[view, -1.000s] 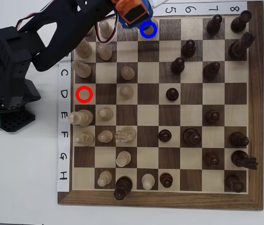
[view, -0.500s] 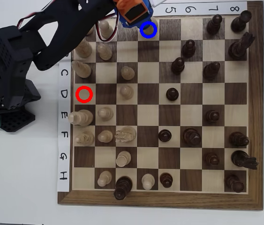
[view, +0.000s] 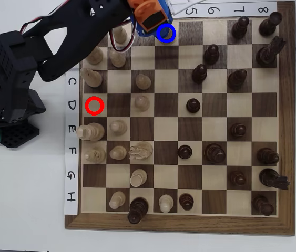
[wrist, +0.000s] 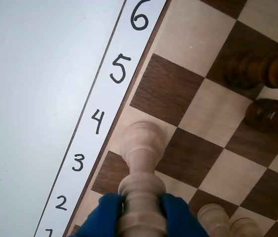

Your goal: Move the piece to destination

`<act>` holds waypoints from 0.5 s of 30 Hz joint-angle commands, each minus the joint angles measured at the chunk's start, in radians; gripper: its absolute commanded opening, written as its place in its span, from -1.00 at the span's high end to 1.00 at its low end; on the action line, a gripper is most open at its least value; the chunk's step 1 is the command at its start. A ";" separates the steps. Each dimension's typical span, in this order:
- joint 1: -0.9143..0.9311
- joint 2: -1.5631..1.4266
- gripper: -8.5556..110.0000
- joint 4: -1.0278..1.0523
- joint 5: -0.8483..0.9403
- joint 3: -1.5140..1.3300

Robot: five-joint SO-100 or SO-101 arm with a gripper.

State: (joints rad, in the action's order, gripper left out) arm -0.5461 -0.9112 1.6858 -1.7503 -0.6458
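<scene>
A: Overhead view: white desk [view: 27, 199], wooden chessboard [view: 182, 223] with number and letter strips along two edges. No containers.

B: Black arm [view: 37, 52] over the top-left corner. Red ring [view: 94, 105] on row D.

A: Dark pieces [view: 237, 79] right, pale ones [view: 118, 126] left.

B: Wrist view: blue end effector [wrist: 141, 215] clamped on the piece [wrist: 141, 163], base on destination [view: 166, 33], beside the 4.
</scene>
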 commanded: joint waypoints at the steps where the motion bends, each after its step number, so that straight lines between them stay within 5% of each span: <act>1: 0.032 -0.158 0.86 0.008 -0.256 0.000; 15: 0.008 -0.135 0.60 -0.026 -0.314 0.086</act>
State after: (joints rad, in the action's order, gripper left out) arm -0.5446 -0.9112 1.6843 -1.7503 -0.6458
